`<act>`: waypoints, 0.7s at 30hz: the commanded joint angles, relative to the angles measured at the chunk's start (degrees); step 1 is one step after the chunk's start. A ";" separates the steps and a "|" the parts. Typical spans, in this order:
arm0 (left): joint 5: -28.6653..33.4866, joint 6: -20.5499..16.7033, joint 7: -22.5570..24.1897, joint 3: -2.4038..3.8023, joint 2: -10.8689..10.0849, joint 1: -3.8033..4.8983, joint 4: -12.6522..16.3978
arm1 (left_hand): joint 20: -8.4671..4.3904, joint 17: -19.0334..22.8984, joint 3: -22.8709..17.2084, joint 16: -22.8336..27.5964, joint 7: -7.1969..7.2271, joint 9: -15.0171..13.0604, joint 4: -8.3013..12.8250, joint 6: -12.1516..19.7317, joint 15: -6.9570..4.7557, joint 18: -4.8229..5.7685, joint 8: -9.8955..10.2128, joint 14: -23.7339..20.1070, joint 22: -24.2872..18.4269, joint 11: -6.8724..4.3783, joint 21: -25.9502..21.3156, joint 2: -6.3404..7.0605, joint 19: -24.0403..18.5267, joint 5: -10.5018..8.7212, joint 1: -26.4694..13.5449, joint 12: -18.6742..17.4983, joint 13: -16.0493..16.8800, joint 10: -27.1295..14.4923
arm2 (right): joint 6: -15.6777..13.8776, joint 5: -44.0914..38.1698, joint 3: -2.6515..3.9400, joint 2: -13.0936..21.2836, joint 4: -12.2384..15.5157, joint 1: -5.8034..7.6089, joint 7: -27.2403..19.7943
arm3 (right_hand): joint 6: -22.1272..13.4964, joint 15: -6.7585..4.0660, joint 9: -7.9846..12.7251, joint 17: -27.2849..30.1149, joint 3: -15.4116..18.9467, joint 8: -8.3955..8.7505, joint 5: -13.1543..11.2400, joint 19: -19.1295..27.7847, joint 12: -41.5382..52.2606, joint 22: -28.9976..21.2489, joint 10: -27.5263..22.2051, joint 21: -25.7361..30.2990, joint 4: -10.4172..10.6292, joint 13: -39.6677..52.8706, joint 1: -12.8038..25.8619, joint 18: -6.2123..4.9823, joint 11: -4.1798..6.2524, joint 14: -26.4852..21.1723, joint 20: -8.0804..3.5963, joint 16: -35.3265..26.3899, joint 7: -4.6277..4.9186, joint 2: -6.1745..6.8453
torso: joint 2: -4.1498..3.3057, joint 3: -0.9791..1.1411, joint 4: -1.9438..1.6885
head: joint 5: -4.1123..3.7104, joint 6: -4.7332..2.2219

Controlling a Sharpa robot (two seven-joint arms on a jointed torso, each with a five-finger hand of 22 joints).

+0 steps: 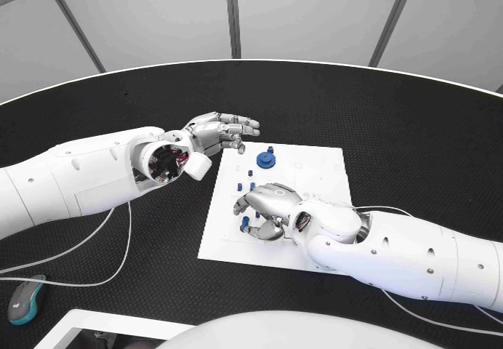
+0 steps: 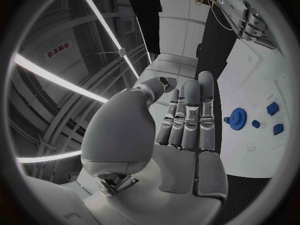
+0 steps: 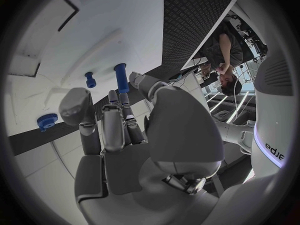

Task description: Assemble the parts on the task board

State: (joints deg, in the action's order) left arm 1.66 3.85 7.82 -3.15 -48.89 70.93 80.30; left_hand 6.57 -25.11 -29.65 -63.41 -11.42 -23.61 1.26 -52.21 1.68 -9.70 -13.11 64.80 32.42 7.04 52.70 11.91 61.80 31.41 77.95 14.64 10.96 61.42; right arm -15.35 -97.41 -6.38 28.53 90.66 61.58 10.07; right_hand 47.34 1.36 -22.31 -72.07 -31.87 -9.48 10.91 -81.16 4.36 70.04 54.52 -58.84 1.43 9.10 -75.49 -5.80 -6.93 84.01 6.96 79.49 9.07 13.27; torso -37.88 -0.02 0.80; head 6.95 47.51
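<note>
The step in hand is judged to be the picking up of a small part for seating on the task board, the white plate that lies in the middle of the black tabletop.

The right robot hand is lowered over the near part of the board, fingers curled downward among the small blue pieces. In the right wrist view a blue peg is seen upright just beyond its fingertips, touching or nearly touching them. The peg is not pinched; this robot hand is opening, with nothing in it.

The left robot hand is held above the tabletop just beside the board's far left corner. It is released, with nothing in it; in the left wrist view its fingers are stretched out side by side and bare.

Counted, there is one task board and one blue gear standing on it near the far edge, apart from both hands. Several small blue pieces are seen between the gear and the right robot hand: about four can be made out in the head view, among them one small piece, though others may be hidden beneath the hand.

The next move is judged to call for the peg to be left standing on the board and for the opening right robot hand to be drawn away.
</note>
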 commanded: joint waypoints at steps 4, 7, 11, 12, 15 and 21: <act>0.00 0.02 0.05 0.00 0.04 0.00 -0.20 | -0.10 0.10 0.50 -0.20 0.02 0.03 0.03 0.25 0.17 -0.90 -0.38 -0.19 0.08 -0.06 0.27 -0.60 -0.50 0.39 -0.02 0.41 0.09 -0.44 | -1.84 0.00 0.02 2.83 2.77 0.01 0.10 | -1.35 0.54 0.07 0.74 3.38 0.38 0.19 0.63 1.72 -1.14 -2.21 1.67 0.18 -0.17 -0.36 -0.76 -0.20 0.48 0.15 -0.54 -1.04 0.21 | 0.03 0.03 -0.17 | -0.24 0.02; 0.00 0.05 0.06 0.00 0.06 -0.01 -0.37 | -0.10 0.10 0.50 -0.20 0.02 0.03 0.03 0.25 0.17 -0.90 -0.38 -0.19 0.08 -0.06 0.27 -0.60 -0.50 0.39 -0.02 0.41 0.09 -0.44 | -3.11 0.00 0.06 5.54 5.54 0.03 0.31 | -1.69 0.56 0.10 0.81 5.16 0.43 0.28 0.53 2.71 -1.33 -2.79 1.89 0.42 -0.24 -0.80 -0.77 -0.20 0.41 0.20 -0.47 -1.41 -0.20 | 0.16 0.02 -0.03 | -0.39 -0.11; 0.00 0.09 0.08 0.00 0.11 -0.03 -0.61 | -0.10 0.10 0.50 -0.20 0.02 0.03 0.03 0.25 0.17 -0.90 -0.38 -0.19 0.08 -0.06 0.27 -0.60 -0.50 0.39 -0.02 0.41 0.09 -0.44 | -6.44 0.38 0.35 10.40 9.90 0.23 0.68 | -0.83 0.27 -0.03 0.99 6.81 -0.09 0.52 0.20 4.72 -1.35 -1.94 1.80 0.99 -0.11 -1.22 -0.75 0.17 0.45 0.03 -0.48 -1.15 -0.85 | 0.21 0.07 0.17 | -0.53 -0.31; 0.00 0.09 0.09 -0.01 0.13 -0.04 -0.68 | -0.10 0.10 0.50 -0.20 0.02 0.03 0.03 0.25 0.17 -0.90 -0.38 -0.19 0.08 -0.06 0.27 -0.60 -0.50 0.39 -0.02 0.41 0.09 -0.44 | -7.57 1.12 0.52 12.01 11.09 0.39 0.88 | -0.23 0.12 -0.12 0.82 6.89 -0.40 0.60 -0.01 5.42 -1.13 -1.15 1.43 1.20 0.02 -1.21 -0.69 0.36 0.58 -0.08 -0.34 -0.90 -1.05 | 0.28 0.10 0.29 | -0.66 -0.41; 0.00 0.10 0.10 -0.01 0.14 -0.09 -0.87 | -0.10 0.13 0.51 -0.20 0.03 0.03 0.07 0.26 0.16 -0.91 -0.39 -0.22 0.11 -0.07 0.31 -0.64 -0.55 0.40 0.05 0.44 0.09 -0.47 | -10.76 6.12 0.84 16.98 14.04 1.39 1.68 | 2.72 -0.90 -0.22 0.04 5.70 -1.65 1.08 -1.28 8.78 0.30 4.51 -0.95 2.66 0.55 -0.63 -0.22 1.45 1.40 -0.93 0.24 0.05 -1.31 | 0.39 0.18 0.49 | -1.44 -0.78; 0.00 0.01 0.13 -0.02 0.18 -0.24 -1.28 | -0.10 0.13 0.51 -0.20 0.03 0.03 0.07 0.26 0.16 -0.91 -0.39 -0.22 0.11 -0.07 0.31 -0.64 -0.55 0.40 0.05 0.44 0.09 -0.47 | -12.90 17.49 1.03 26.94 18.03 3.06 4.34 | 7.65 -2.60 -0.54 -2.50 4.27 -3.74 0.24 -3.97 13.31 5.53 16.89 -9.00 5.76 2.83 1.25 1.26 3.71 2.71 -2.42 1.78 -0.95 -0.70 | 0.90 0.27 1.29 | -2.86 -1.23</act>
State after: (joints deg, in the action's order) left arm 1.66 3.88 7.95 -3.17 -48.71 70.71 79.04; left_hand 6.37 -25.06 -29.49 -63.41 -11.42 -23.61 1.43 -52.21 1.68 -9.71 -13.11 64.80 32.49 7.04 52.70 11.91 61.60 31.69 77.94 14.87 10.96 61.42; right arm -28.23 -82.81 -5.36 50.67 108.18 64.52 14.05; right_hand 54.60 -0.69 -22.79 -74.24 -27.54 -13.04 11.25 -83.94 17.22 74.75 70.25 -67.14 6.90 11.62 -74.84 -5.28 -3.53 83.99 5.00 81.02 8.26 12.63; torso -37.27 0.16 1.59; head 4.67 46.47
